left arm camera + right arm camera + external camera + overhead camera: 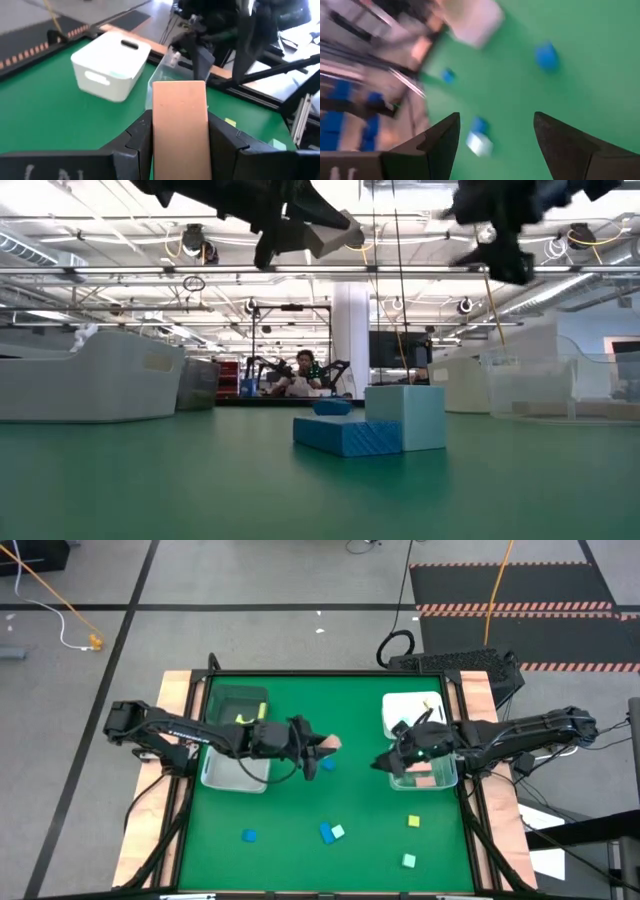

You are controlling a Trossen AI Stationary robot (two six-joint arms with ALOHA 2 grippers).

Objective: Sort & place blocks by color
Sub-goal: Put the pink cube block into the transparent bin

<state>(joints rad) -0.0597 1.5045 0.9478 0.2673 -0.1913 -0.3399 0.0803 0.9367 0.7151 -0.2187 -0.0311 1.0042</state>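
My left gripper (318, 750) hovers over the middle of the table, shut on a salmon-pink block (180, 125). My right gripper (388, 762) is open and empty, raised beside the clear bin (428, 778) on the table's right. The wrist view shows its fingers (440, 142) spread above the mat. Loose on the green mat are blue blocks (248, 835) (326, 832) (328, 766), mint blocks (339, 831) (408, 860) and a yellow block (413, 822). In the low view a blue block (345, 435) lies against a mint block (410, 417). My left gripper pinches the salmon-pink block between its two fingers (142, 135), one on each of its long sides (156, 120). The fingers come roughly level from the table's left, along the block. Its free end (333, 743) sticks out past them toward the right. It is lifted clear of the table (338, 235).
A white bin (412, 710) stands far right, with the clear bin in front of it holding something salmon-pink (425, 780). On the left stand a dark bin (240, 705) and a whitish-grey bin (232, 772). Open mat lies in the near middle between the loose blocks.
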